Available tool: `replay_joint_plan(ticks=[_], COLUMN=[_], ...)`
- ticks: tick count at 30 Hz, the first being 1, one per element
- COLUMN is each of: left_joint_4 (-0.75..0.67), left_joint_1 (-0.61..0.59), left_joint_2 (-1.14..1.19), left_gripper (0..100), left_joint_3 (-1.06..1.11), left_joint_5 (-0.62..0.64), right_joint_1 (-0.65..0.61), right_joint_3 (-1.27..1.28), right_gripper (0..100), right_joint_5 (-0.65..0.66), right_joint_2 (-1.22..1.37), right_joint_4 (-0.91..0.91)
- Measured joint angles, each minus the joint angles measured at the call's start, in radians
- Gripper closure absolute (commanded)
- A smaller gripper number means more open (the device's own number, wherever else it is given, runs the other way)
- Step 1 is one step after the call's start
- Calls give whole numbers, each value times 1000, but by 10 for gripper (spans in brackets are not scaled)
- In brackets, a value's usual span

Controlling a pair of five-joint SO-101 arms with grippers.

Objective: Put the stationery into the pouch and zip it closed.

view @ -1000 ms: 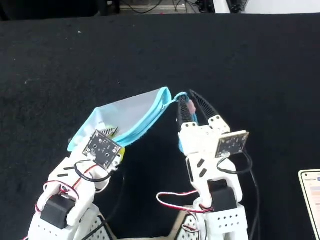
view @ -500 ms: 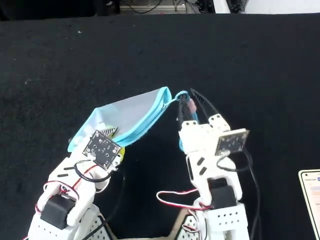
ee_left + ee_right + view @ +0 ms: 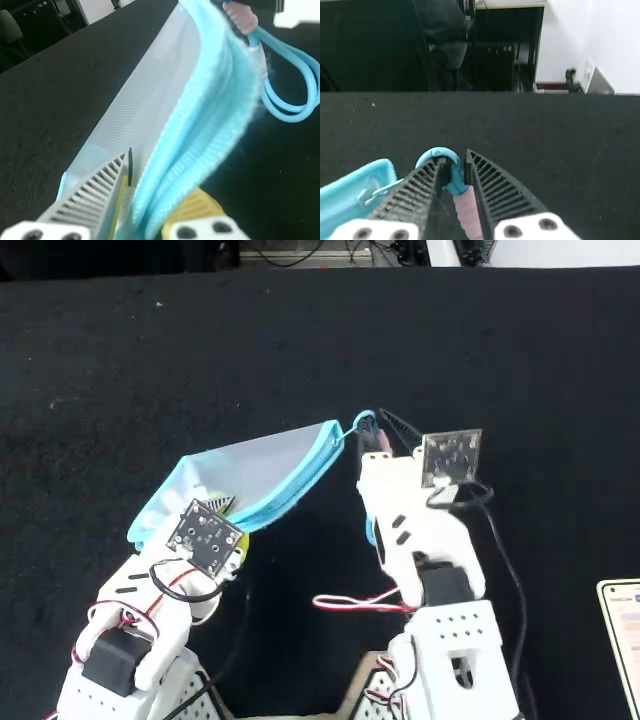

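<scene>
Pouch (image 3: 255,475) stretched farther as right gripper (image 3: 374,422) pulled its loop (image 3: 432,152) away.

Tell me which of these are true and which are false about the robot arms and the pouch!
1. The left gripper is clamped on one end of the pouch. True.
2. The right gripper is wide open with nothing in it. False: it is shut on the blue loop at the pouch's other end, with a pink tab between its fingers too.
3. The pouch is red. False: it is light blue with a whitish mesh side.
4. The table is black. True.
5. A phone lies at the table's edge on the right arm's side. True.
</scene>
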Motion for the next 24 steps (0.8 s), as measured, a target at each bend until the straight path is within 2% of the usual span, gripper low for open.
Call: replay_joint_plan(ticks=[21,24], left_joint_4=[0,0], left_joint_1=[-26,-26], left_joint_2=[0,0], left_gripper=[971,971], left_joint_3=[2,2], left_joint_5=[0,0], right_joint_1=[-2,-25], right_joint_3=[-2,-17], right_gripper=[986,937], right_joint_5=[0,-2], right_joint_2=[5,5], right_joint_4=[9,77])
